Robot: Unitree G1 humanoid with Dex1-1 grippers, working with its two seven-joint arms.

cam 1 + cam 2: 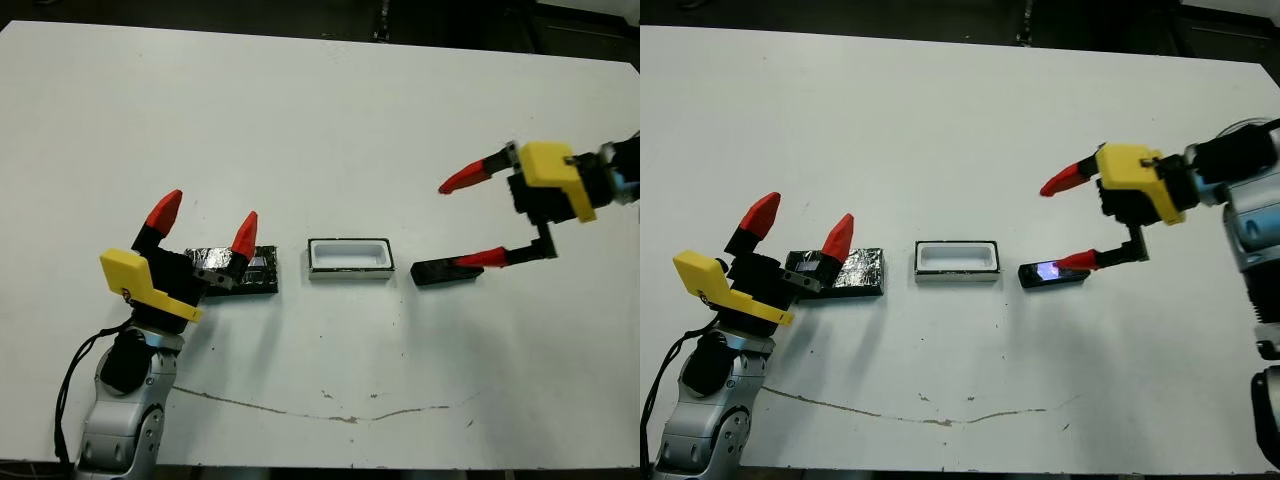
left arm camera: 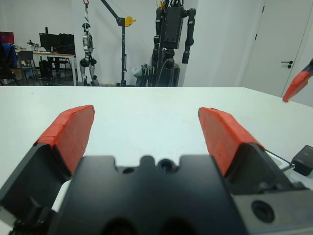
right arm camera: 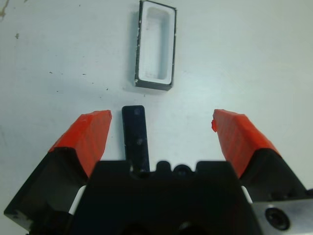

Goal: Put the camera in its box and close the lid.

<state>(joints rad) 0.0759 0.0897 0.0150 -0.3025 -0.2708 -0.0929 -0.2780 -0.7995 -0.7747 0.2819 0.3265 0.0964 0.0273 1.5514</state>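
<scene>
The camera [image 1: 440, 271] lies flat on the white table, right of the box [image 1: 349, 258], which stands with its white inside showing. My right gripper [image 1: 468, 220] hangs open over the camera. In the right wrist view the camera [image 3: 136, 137] sits between the fingers, nearer one pad [image 3: 90, 132], with the box [image 3: 155, 45] beyond it. The shiny black lid [image 1: 250, 270] rests left of the box. My left gripper [image 1: 205, 222] is open just above the lid's left end and hides part of it. Nothing is between its fingers [image 2: 73, 132].
A thin cracked line [image 1: 330, 412] runs across the table near its front edge. A black cable [image 1: 72, 370] loops beside my left arm. Beyond the table's far side stand robot frames and a hoist [image 2: 171, 34] and a door [image 2: 288, 49].
</scene>
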